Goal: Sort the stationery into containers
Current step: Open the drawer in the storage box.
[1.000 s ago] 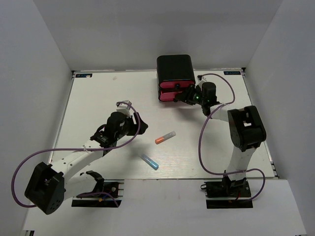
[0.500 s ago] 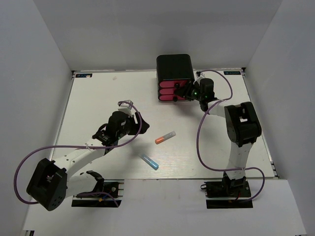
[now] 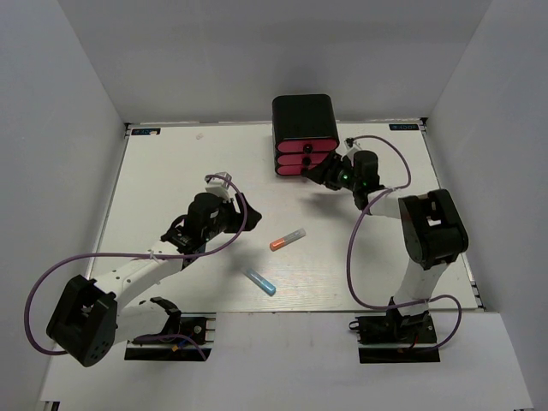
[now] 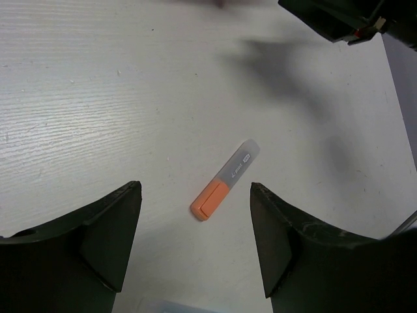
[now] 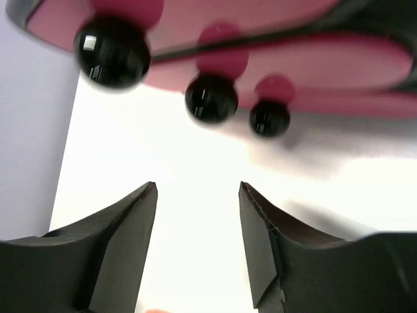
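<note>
Left gripper: hovering over the table, jaws spread wide and gripping nothing; the orange-grey marker is lying slantwise ahead of the gap.
Right gripper: facing the pink drawers of the black box, jaws parted and empty, short of the three knobs.
Blue marker: lying apart, nearer the robot.
Doing it well: likely centring on one knob before closing, then pulling straight out. The left wrist should be turning to pinch the marker across its width.

3 black knobs close ahead of right hand, fingers parted, bare table around orange marker ahead of left hand
</note>
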{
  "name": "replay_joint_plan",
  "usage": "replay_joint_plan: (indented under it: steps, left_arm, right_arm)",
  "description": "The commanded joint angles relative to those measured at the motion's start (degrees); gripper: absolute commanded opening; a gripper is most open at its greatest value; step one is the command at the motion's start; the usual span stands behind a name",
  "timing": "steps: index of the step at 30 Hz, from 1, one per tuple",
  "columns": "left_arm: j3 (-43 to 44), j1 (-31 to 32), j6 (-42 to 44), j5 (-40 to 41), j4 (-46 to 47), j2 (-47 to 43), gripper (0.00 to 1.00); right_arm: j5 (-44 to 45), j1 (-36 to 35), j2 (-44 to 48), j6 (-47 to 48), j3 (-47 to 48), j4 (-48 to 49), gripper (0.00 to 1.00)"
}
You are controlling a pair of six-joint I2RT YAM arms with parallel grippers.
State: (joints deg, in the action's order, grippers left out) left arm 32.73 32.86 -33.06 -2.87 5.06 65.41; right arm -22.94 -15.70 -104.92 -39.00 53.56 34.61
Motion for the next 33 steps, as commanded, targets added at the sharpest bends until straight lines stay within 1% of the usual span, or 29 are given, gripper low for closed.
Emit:
replay_joint_plan:
  steps: [1, 5, 7, 8, 10, 12, 14, 15, 18, 20, 21, 23, 24, 26, 28, 33]
  left_arm:
    - [0.1, 0.2, -0.3, -0.8, 1.2, -0.7, 0.77]
    - [0.1, 0.2, -0.3, -0.8, 1.2, -0.7, 0.77]
    - [0.7, 0.2, -0.3, -0.8, 1.2, -0.1, 0.77]
    - [1.2, 0.2, -0.3, -0.8, 0.7, 0.4, 0.77]
    - [1.9, 0.2, -0.3, -0.8, 0.0, 0.4, 0.77]
    - [2.4, 0.2, -0.3, -0.8, -1.5, 0.4, 0.77]
    - [2.4, 0.2, -0.3, -0.3, -2.1, 0.4, 0.77]
    - [2.4, 0.2, -0.3, -0.3, -2.1, 0.4, 0.77]
    - [2.4, 0.2, -0.3, -0.3, -2.1, 0.4, 0.77]
    - [2.4, 0.2, -0.3, -0.3, -1.4, 0.4, 0.77]
    - [2.4, 0.2, -0.3, -0.3, -1.4, 0.4, 0.77]
    - [3.0, 0.2, -0.3, -0.3, -0.8, 1.1, 0.77]
    - [3.6, 0.2, -0.3, -0.3, -0.8, 1.8, 0.77]
    - [4.2, 0.2, -0.3, -0.3, -0.8, 2.5, 0.77]
    - [4.2, 0.2, -0.3, -0.3, -0.8, 3.2, 0.77]
    - [4.7, 0.2, -0.3, -1.3, 0.3, 5.1, 0.77]
  right_arm:
    - [0.0, 0.3, 3.8, -1.7, -3.3, 4.3, 0.6]
    - [0.4, 0.4, 3.9, -3.0, -4.9, 4.6, 0.61]
    - [1.1, 0.5, 2.9, -4.1, -5.0, 4.5, 0.56]
    - [1.2, 0.3, 2.1, -4.7, -5.0, 4.5, 0.45]
    - [1.7, 0.3, 0.8, -5.6, -4.3, 4.6, 0.34]
    - [1.4, 0.5, -1.0, -6.3, -3.6, 4.4, 0.26]
    - [1.4, 0.7, -1.8, -7.3, -2.9, 4.4, 0.25]
    - [1.6, 0.7, -3.3, -7.9, -2.9, 4.6, 0.25]
    - [1.8, 0.8, -4.9, -9.2, -1.9, 5.7, 0.3]
    - [1.8, -0.4, -6.8, -10.0, -0.6, 6.3, 0.34]
    - [1.8, 0.7, -7.2, -10.2, -0.4, 6.4, 0.36]
    - [1.9, 0.7, -8.8, -11.5, 1.3, 6.8, 0.4]
    - [2.2, 0.8, -9.5, -11.4, 1.6, 7.0, 0.44]
    - [2.6, 0.7, -10.4, -12.2, 3.1, 6.9, 0.49]
    - [3.7, 0.4, -11.2, -13.7, 4.2, 6.4, 0.51]
    - [5.8, -0.1, -12.6, -15.6, 5.5, 5.7, 0.51]
